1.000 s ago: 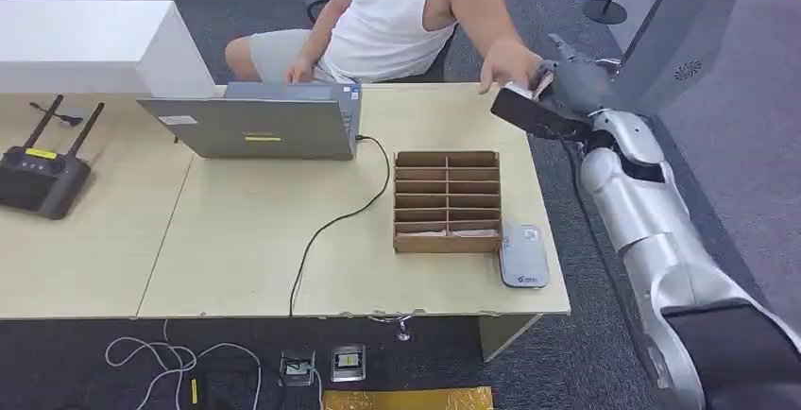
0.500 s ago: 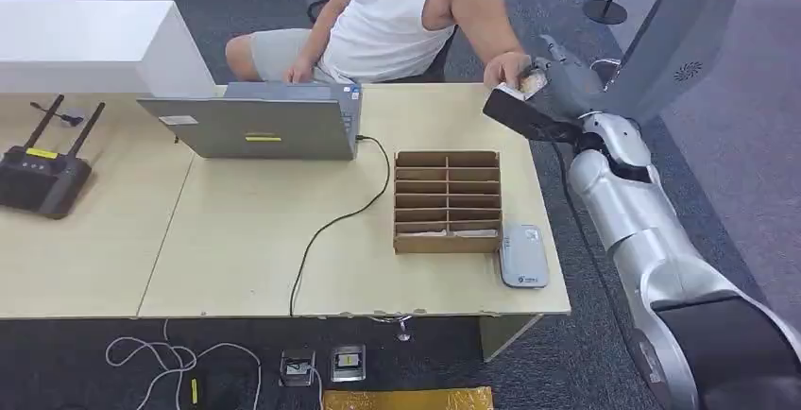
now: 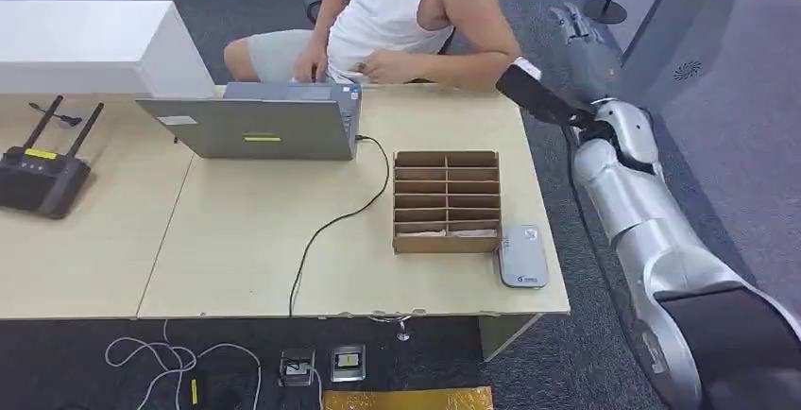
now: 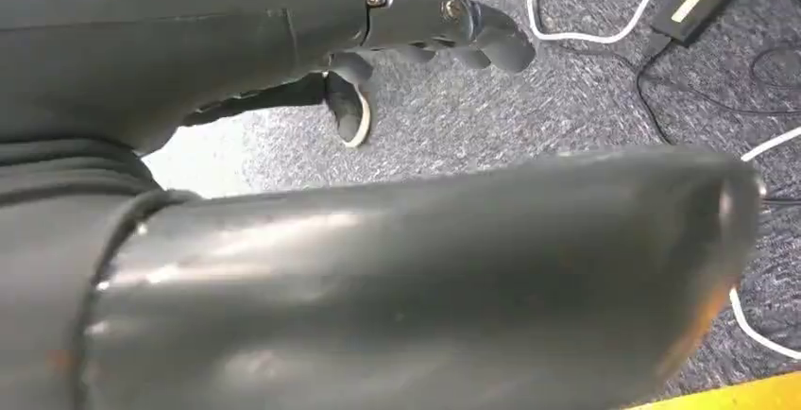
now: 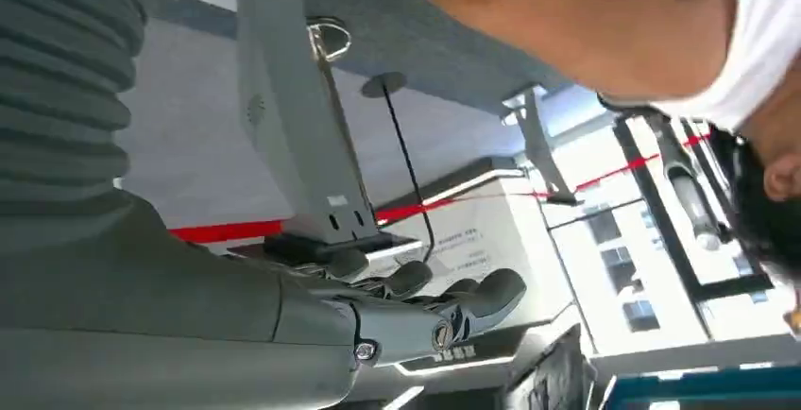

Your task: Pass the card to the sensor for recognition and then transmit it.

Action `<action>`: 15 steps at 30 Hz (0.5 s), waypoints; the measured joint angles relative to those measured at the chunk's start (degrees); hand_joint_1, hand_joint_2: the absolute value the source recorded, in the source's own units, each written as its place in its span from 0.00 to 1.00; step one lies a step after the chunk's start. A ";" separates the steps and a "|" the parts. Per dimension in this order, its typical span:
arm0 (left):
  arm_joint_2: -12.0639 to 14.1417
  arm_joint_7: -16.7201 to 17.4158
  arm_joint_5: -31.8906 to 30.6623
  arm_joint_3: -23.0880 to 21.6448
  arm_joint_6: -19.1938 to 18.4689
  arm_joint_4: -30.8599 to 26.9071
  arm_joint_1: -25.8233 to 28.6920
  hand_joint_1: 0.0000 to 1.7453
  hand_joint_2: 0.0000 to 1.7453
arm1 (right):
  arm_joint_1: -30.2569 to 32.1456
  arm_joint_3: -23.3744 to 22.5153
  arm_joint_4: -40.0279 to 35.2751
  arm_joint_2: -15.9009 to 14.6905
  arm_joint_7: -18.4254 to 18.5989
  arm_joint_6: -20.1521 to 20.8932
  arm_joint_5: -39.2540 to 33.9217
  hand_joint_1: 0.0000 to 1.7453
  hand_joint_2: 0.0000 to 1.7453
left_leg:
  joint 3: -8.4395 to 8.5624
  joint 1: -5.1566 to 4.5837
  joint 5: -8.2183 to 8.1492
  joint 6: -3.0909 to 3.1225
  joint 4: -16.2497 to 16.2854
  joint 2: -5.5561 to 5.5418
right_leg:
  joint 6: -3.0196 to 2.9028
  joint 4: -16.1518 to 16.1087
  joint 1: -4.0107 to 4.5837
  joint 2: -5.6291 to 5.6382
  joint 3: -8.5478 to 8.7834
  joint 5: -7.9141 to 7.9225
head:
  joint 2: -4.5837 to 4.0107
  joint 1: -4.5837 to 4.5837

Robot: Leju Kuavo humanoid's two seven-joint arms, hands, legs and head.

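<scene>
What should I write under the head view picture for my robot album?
Robot's right hand raised empty beside the desk, near a seated person and a wooden card rack.

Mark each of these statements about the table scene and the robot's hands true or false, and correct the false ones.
1. The right hand is raised past the table's far right corner, holding nothing. True.
2. The grey card reader lies left of the wooden slotted box. False: it lies right of the box, close against it, near the table's front edge.
3. The laptop is on the table in front of the seated person. True.
4. The black router stands beside the card reader. False: it is at the table's far left end.
5. The left hand grips a card. False: it hangs over the carpet, holding nothing.
</scene>
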 joint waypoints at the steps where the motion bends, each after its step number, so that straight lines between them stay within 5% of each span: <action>1: 0.00 0.00 0.35 0.00 0.06 0.00 0.04 0.00 0.00 | -0.27 -0.07 -0.11 -0.09 -0.72 0.02 -1.30 0.00 1.00 | 0.00 0.00 0.00 0.00 0.00 0.00 | 0.00 0.00 0.00 0.00 0.01 0.00 | 0.00 0.00; 5: -0.02 0.00 2.19 -0.02 0.94 0.00 0.43 0.00 0.00 | -0.56 -0.94 -1.49 -0.48 -3.74 3.03 -8.93 0.00 1.00 | 0.01 0.00 0.00 0.00 0.00 0.00 | 0.00 0.00 0.00 0.00 0.02 0.00 | 0.00 0.00; 9: 0.00 0.00 4.86 -0.02 2.34 0.02 1.25 0.00 0.00 | -0.03 -1.42 -6.89 -1.53 -3.89 14.56 -20.79 0.00 1.00 | 0.02 0.00 0.00 0.00 0.01 0.01 | 0.00 -0.01 -0.01 0.02 0.01 0.00 | 0.00 0.00; 15: 0.43 -0.11 8.11 0.24 4.43 0.04 2.91 0.00 0.00 | 4.22 -1.44 -16.40 -3.72 -1.62 25.77 -27.60 0.00 1.00 | 0.02 0.00 -0.01 0.00 0.00 0.01 | 0.00 -0.01 0.00 0.04 -0.02 0.00 | 0.00 0.00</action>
